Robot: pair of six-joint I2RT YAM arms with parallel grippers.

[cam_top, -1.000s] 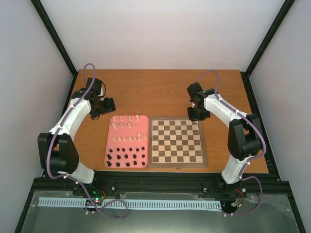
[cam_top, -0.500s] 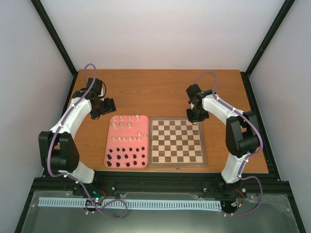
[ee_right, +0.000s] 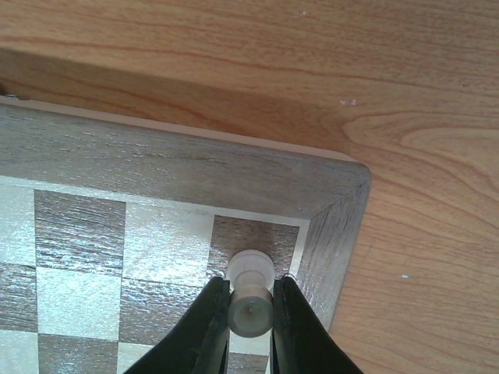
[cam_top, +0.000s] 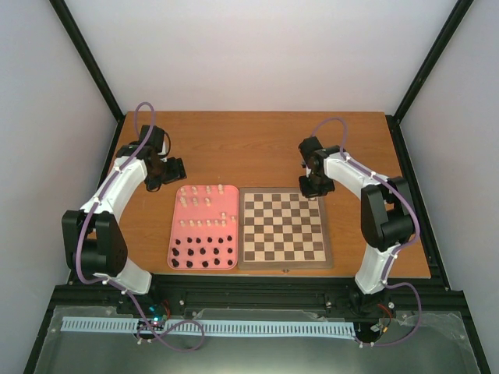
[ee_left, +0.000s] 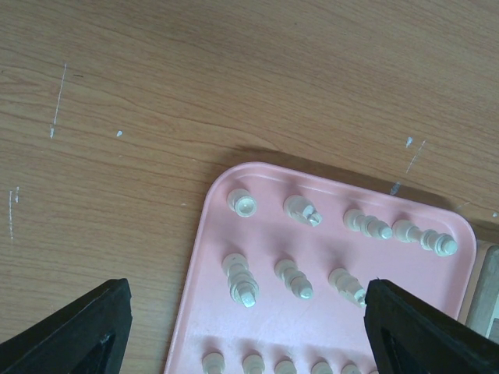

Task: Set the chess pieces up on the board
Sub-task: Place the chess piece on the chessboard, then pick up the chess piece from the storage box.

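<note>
The right hand is closed on one small cream-white chess piece, upright over the dark far-right corner square of the square wooden checkered board. Other cream-white pieces stand in the pink rectangular tray just left of the board. The left hand hangs wide open farther left.

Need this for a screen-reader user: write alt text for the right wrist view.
The right tool is shut on a small cream-white chess piece at the dark corner square of the brown-checked wooden chessboard. Beyond the board's border lies the orange-brown wooden table.
</note>
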